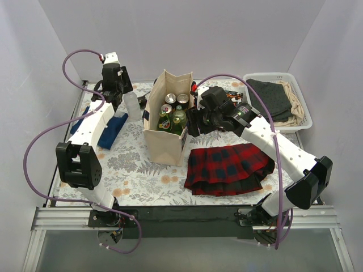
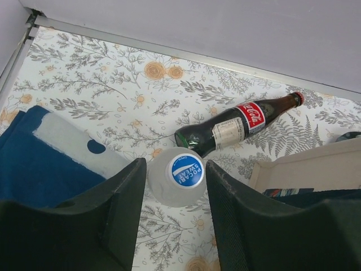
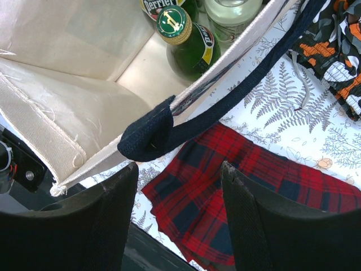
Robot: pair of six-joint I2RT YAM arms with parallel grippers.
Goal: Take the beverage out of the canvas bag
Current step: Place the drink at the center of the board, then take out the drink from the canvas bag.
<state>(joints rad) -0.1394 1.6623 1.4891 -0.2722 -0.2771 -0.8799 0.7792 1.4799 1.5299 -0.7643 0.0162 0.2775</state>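
Boxy, open-topped bag (image 1: pixel 164 141) of stiff cream canvas, standing on the table (image 1: pixel 130 164), whose cover is printed with ferns and flowers. Its inner wall is plain weave with a frayed hem. A dark navy webbing strap (image 3: pixel 152 135) loops at the rim just ahead of the right end effector (image 3: pixel 179 166), whose black ribbed fingers are spread wide and grip nothing. Past that rim, inside the bag, stands a green glass Perrier bottle (image 3: pixel 189 39) with a gold crown cap and its name on a yellow label; beside it are a second like it and a pale clear bottle (image 3: pixel 231 14), with silver cans (image 1: pixel 170 99) farther in. A red-and-navy tartan skirt (image 1: pixel 229 167) lies beneath this end effector; a white slotted basket (image 1: pixel 272 75) of folded clothes stands well off to its right. The left end effector (image 2: pixel 176 165) flanks an upright cloudy plastic Pocari bottle (image 2: pixel 187 172), blue cap marked "POCARI SWEAT", outside the bag; whether the fingers press it cannot be told. Just beyond lies a dark glass Coca-Cola bottle (image 2: pixel 237 124) on its side, red label legible. A blue cloth (image 2: pixel 28 169) lies to the left, with the bag corner to the right.
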